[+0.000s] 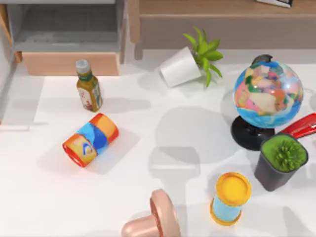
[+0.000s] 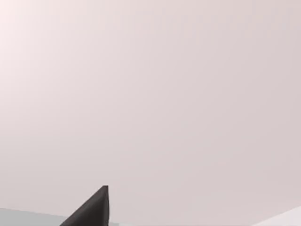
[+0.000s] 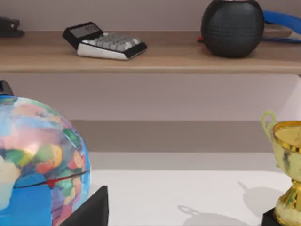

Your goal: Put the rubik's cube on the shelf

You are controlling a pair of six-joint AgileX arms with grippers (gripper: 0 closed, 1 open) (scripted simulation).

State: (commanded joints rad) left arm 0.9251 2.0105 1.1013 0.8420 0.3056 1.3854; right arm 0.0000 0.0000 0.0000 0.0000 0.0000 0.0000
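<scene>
Along the table's far edge, toward its right, the long light-wood shelf (image 1: 207, 7), bearing a grey calculator (image 3: 106, 42). Nearby, a multicoloured globe (image 1: 268, 94). Left gripper (image 2: 91, 212), right gripper (image 3: 91, 209): grip impossible to tell.

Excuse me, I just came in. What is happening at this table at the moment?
In the top view, nothing on the table is being touched. The right tool hangs beside the globe, facing the shelf, which carries a calculator and a dark round object. The left tool faces a plain pale surface. A can lies on its side at the table's left, near an upright bottle.
</scene>
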